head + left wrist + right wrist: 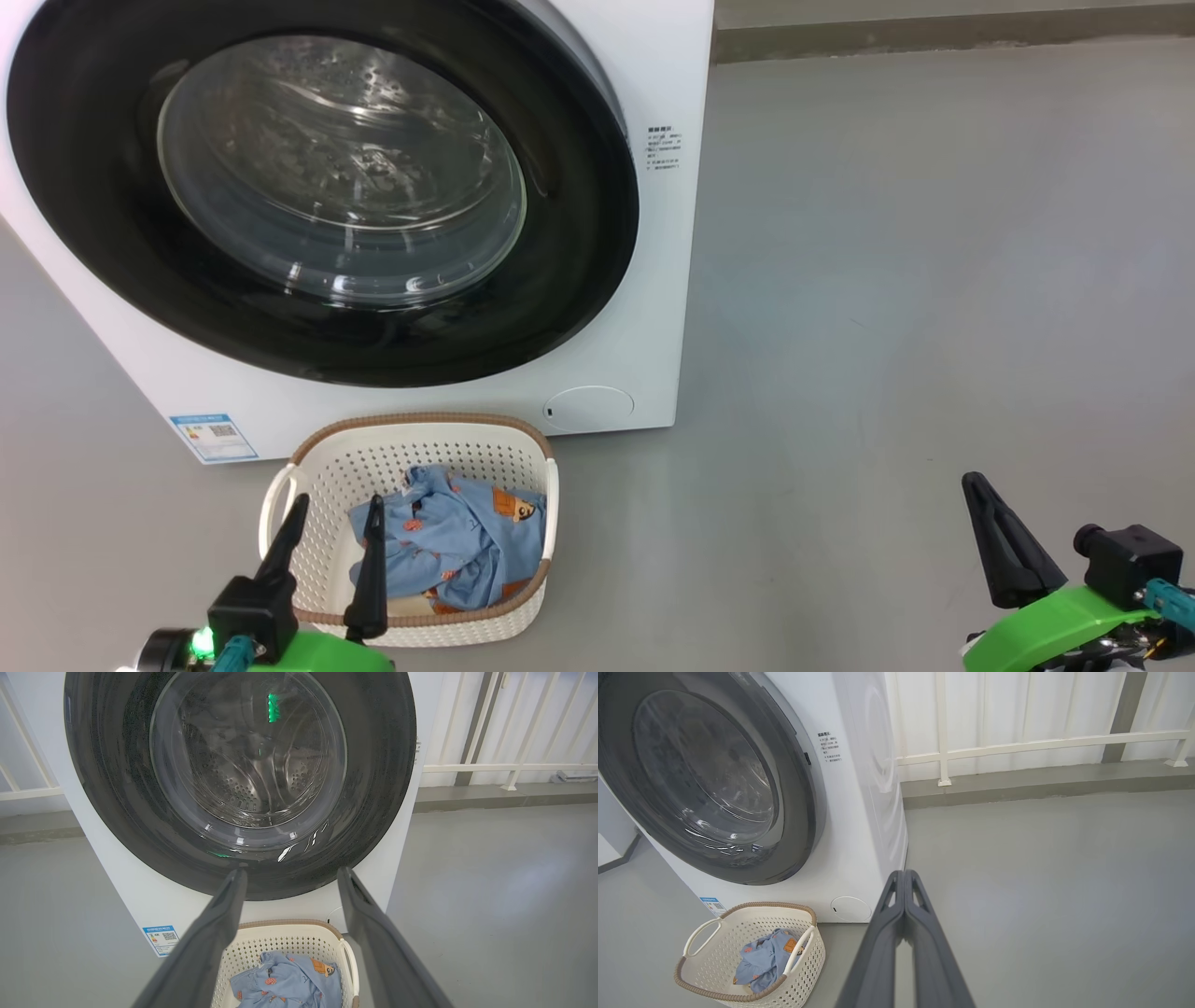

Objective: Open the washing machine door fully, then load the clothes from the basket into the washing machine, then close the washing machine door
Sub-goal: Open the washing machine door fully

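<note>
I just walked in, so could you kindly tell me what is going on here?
The robot faces the washing machine, whose door looks closed. The clothes lie in the basket on the floor before it. The left gripper hovers open near the basket; the right gripper is shut, empty, over bare floor.

floor: grey, smooth | kerb: low grey strip along far edge | railing: white bars standing on kerb | wall: white ribbed panels behind railing | post: grey upright, far right

left tool spread, right tool closed
</note>
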Robot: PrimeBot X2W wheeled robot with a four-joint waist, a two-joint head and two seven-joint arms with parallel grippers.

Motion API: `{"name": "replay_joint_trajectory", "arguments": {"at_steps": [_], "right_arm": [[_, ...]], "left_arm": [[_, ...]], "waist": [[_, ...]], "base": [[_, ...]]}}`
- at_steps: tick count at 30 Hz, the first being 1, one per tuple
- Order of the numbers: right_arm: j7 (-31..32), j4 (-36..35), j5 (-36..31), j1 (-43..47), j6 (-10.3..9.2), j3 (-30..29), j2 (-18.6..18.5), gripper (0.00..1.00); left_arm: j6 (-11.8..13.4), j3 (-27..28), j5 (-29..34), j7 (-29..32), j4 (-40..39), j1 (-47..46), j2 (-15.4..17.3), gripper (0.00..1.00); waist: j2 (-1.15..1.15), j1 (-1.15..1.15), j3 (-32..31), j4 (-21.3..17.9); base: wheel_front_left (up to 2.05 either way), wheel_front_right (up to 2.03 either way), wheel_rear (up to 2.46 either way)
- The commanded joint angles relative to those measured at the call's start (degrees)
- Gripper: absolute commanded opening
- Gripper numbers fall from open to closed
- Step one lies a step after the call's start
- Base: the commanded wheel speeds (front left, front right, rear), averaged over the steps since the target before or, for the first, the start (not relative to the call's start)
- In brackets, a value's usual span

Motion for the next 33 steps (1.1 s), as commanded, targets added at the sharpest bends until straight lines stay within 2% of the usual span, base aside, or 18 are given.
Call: {"name": "replay_joint_trajectory", "arguments": {"at_steps": [1, 7, 10, 12, 13, 16, 23, 27, 33], "right_arm": [[-0.7, -1.0, 1.4, -2.1, -0.08, 1.5, -0.9, 0.0], [-0.7, 0.3, 9.1, -4.3, -0.08, 2.9, -1.3, 0.0], [-0.7, 1.3, 15.7, -6.4, -0.08, 4.7, -2.0, 0.0], [-0.4, 2.0, 22.6, -8.0, -0.08, 6.0, -2.1, 0.0], [-0.4, 2.0, 22.6, -8.0, -0.08, 6.0, -2.1, 0.0], [1.7, 2.7, 32.4, -10.4, -0.08, 7.7, -3.2, 0.0], [9.4, 3.4, 52.5, -15.9, -0.08, 9.4, -5.0, 0.0], [15.1, 4.3, 62.9, -19.7, -0.08, 7.8, -4.7, 0.0], [24.2, 7.5, 74.7, -26.6, -0.08, 4.1, -3.4, 0.0]], "left_arm": [[0.4, 1.7, 0.1, -0.5, -2.0, -1.8, 0.9, 1.0], [0.5, 1.3, -0.2, -0.5, -2.7, -2.3, 0.9, 1.0], [0.6, 0.8, -0.2, -0.5, -3.2, -3.1, 0.9, 1.0], [0.8, 0.4, -0.2, -0.5, -3.5, -3.6, 0.9, 1.0], [0.8, 0.4, -0.2, -0.5, -3.5, -3.6, 0.9, 1.0], [1.0, -0.1, -0.9, -0.5, -3.5, -4.3, 0.9, 1.0], [1.7, -1.4, -1.1, -0.5, -4.1, -5.7, 0.9, 1.0], [1.8, -1.9, -1.1, -0.5, -4.5, -6.7, 0.9, 1.0], [2.2, -3.1, -1.1, -0.5, -5.4, -8.4, 0.9, 1.0]], "waist": [[0.0, 0.0, 0.2, 0.0], [0.0, 0.0, 1.7, 0.3], [0.0, 0.0, 3.1, 0.7], [0.0, 0.0, 4.0, 1.0], [0.0, 0.0, 4.0, 1.0], [0.0, 0.0, 5.2, 1.7], [0.0, 0.0, 7.4, 2.9], [0.0, 0.0, 9.2, 3.6], [0.0, 0.0, 12.2, 4.8]], "base": [[0.0, 0.0, 0.0], [0.0, 0.0, 0.0], [0.0, 0.0, 0.0], [0.0, 0.0, 0.0], [0.0, 0.0, 0.0], [0.0, 0.0, 0.0], [0.0, 0.0, 0.0], [0.0, 0.0, 0.0], [0.0, 0.0, 0.0]]}}
